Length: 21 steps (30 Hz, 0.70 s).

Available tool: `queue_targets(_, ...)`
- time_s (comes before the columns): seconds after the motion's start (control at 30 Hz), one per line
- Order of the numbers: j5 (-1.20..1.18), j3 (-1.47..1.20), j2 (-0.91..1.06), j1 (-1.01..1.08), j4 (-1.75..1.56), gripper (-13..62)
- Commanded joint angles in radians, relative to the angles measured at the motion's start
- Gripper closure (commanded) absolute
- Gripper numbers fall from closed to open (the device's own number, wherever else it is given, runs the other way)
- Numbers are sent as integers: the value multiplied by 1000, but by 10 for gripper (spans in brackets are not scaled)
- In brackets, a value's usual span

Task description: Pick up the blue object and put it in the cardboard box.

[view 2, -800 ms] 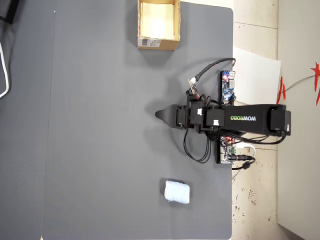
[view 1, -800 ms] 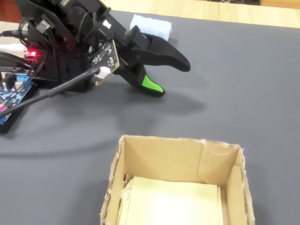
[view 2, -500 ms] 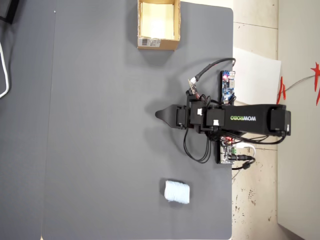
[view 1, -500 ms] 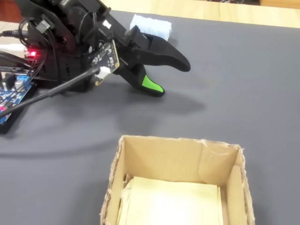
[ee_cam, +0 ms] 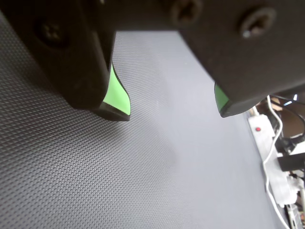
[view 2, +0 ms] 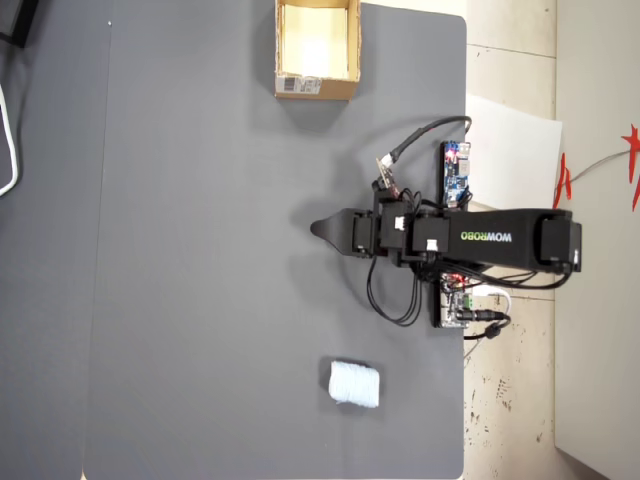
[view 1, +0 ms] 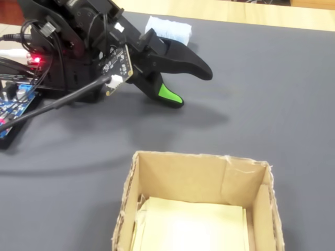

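- Tool (ee_cam: 174, 112) is hanging released over bare dark mat (view 2: 200, 250), green-lined jaws spread apart in the wrist view, nothing between them.
- In the fixed view the tool (view 1: 193, 89) is sitting low over the mat, tips pointing right.
- Blue object (view 2: 355, 384) is lying on the desk near the bottom edge in the overhead view, well apart from the tool (view 2: 318, 229); the fixed view is showing it (view 1: 168, 29) behind the arm, partly hidden.
- Cardboard box (view 2: 316, 86) is sitting at the top edge, open side up, white label on its lower outer wall; well apart from the blue object.
- Circuit boards (view 2: 456, 172) and cables (view 2: 395, 300) are crowding the arm base at the mat's right edge.
- Mat is lying open left of the tool, nothing between arm and box or roll.
- Blue object's long axis is running left-right in the overhead view, barely longer than wide.
- White power strip (ee_cam: 267, 143) is showing past the mat's edge in the wrist view.
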State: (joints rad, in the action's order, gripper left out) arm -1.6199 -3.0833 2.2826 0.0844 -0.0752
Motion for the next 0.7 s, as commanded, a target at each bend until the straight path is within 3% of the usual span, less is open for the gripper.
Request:
queue_targets(0.0, -11, -32, 86, 0, 35, 161)
queue_targets(0.67, -31, 227, 83, -61, 405, 163)
